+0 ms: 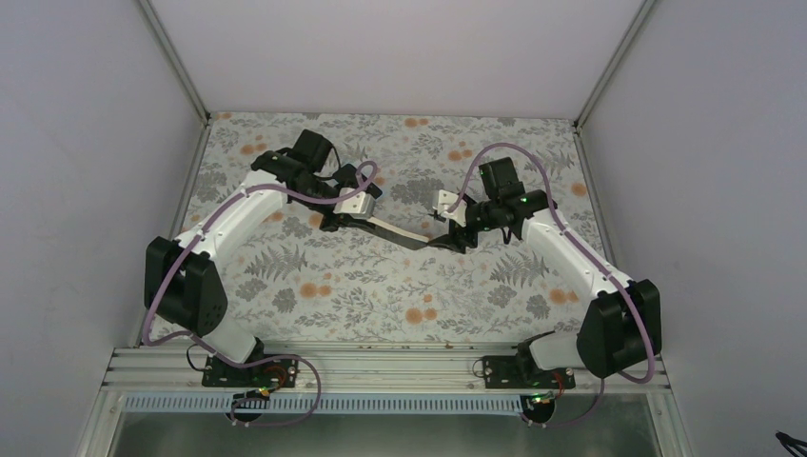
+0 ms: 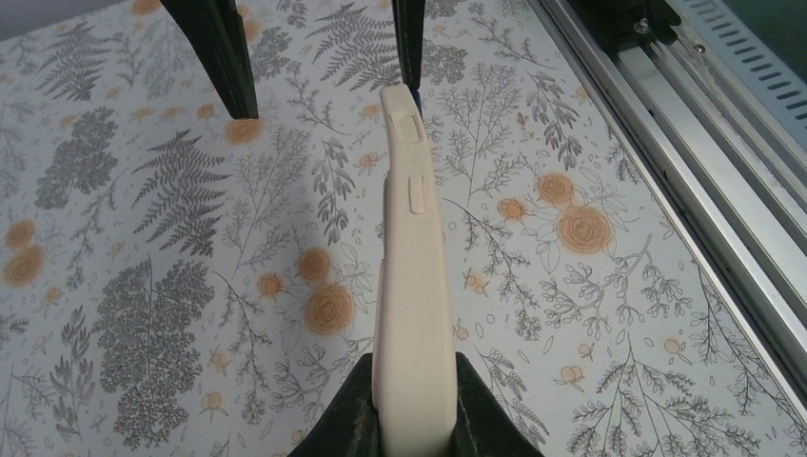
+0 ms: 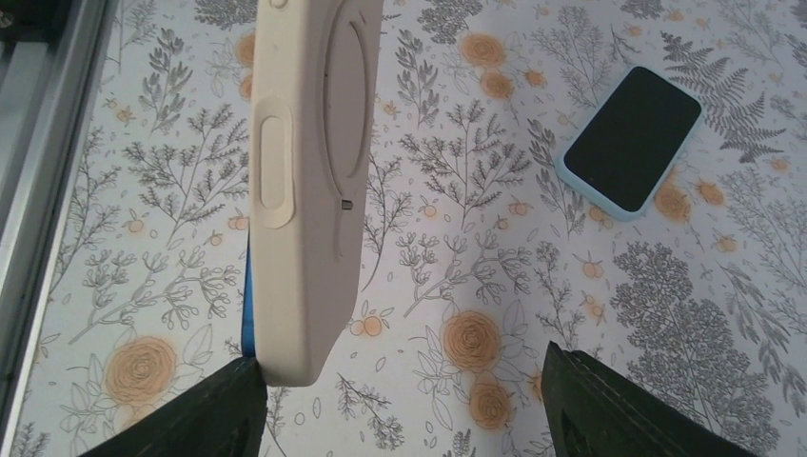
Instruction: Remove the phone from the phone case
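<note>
Fern-and-flower patterned table [image 3: 457, 190] — one blue-rimmed phone [image 3: 633, 138] lies flat, screen up.

Your left arm [image 1: 228, 211] and right arm [image 1: 571, 249] have white shells and black joint housings. A mauve cable [image 1: 504, 145] trails along each; your fingers [image 3: 609, 409] are matte black; a green light [image 1: 522, 201] glows at your right wrist.

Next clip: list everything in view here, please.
phone case: one, cream, held above the table between the grippers
blue phone: one, light blue rim, black screen, flat on the tablecloth, apart from both arms
tablecloth: one, grey and orange floral, covering the table
rail: one, silver, along the near edge
left gripper: one, black fingers, shut on the phone case
right gripper: one, black fingers, open at the case's other end
</note>
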Controlling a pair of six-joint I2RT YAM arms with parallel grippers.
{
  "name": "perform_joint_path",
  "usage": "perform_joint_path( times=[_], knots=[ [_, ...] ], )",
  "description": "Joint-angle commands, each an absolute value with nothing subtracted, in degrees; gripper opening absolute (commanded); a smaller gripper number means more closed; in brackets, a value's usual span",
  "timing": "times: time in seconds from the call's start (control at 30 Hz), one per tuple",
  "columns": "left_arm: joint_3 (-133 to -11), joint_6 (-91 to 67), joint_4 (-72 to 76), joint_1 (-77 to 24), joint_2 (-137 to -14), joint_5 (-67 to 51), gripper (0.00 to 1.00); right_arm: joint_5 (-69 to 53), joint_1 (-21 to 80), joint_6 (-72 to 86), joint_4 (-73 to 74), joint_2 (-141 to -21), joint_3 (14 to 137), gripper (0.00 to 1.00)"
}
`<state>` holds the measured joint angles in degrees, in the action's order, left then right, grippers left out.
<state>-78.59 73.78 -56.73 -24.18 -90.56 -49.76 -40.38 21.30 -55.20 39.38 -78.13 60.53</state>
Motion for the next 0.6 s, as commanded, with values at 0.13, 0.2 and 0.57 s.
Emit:
perform_joint_path(
  times=[0.13,0.2,0.57],
  knots=[
    [-79.76,74.89,-56.76,-25.84,-88.32,-55.02,0.02,-37.64,20.74,-53.51,33.04,-78.66,62.84,0.75],
    [-80.08,74.64,-56.81,-25.92,-88.39,-56.26,0.02,-37.95,20.79,-52.83,32.08,-79.01,62.53,0.74],
    [-87.49,77.03,-64.77,-25.71,-94.21,-73.68,0.02,-31.59,23.42,-42.98,15.94,-77.03,59.63,0.76]
  ],
)
